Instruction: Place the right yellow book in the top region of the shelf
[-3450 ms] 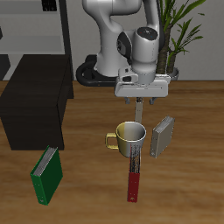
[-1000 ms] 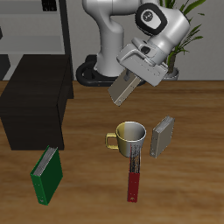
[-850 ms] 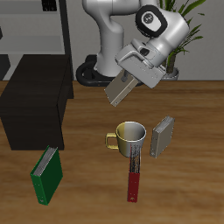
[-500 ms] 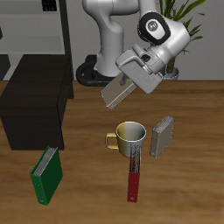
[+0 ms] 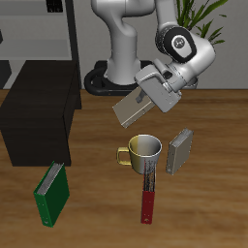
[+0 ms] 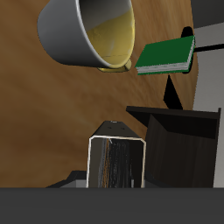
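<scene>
My gripper (image 5: 148,98) is shut on the right yellow book (image 5: 131,108), a thin tan-grey hardback. I hold it tilted in the air above and a little behind the mug (image 5: 143,151). The book's end also shows close up in the wrist view (image 6: 115,163). The shelf (image 5: 39,114) is a low black unit at the table's side, well apart from the book. It also shows in the wrist view (image 6: 179,144). The shelf's flat top is bare.
A greyer look-alike book (image 5: 179,151) stands beside the mug. A dark and red book (image 5: 147,190) lies in front of the mug. A green book (image 5: 52,192) leans in front of the shelf and shows in the wrist view (image 6: 166,55). A plant stands behind the arm.
The arm's wrist has swung outward and down. The held book has tipped flatter and sunk slightly, drifting a little toward the shelf. Nothing else moved.
</scene>
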Motion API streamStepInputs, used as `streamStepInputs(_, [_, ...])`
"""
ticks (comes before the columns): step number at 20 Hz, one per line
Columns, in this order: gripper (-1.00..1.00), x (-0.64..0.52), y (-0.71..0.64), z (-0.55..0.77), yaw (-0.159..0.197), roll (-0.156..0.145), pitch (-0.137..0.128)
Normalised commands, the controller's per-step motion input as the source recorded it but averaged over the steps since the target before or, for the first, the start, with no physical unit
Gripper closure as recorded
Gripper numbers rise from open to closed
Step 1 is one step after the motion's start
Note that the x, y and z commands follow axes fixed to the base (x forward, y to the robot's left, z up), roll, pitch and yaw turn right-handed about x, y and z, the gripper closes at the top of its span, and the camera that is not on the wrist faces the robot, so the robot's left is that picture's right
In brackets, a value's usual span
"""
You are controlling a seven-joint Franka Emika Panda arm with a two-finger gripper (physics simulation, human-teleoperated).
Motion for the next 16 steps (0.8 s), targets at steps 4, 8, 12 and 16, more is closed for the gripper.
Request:
streamStepInputs(4, [1.00,0.01,0.10,-0.03,-0.006,-0.041,-0.009])
streamStepInputs(8, [1.00,0.05,-0.16,0.06,-0.015,-0.118,-0.020])
streamStepInputs(12, [1.00,0.11,-0.28,0.05,-0.018,-0.097,-0.014])
streamStepInputs(16, [1.00,0.10,-0.13,0.02,0.002,-0.034,-0.039])
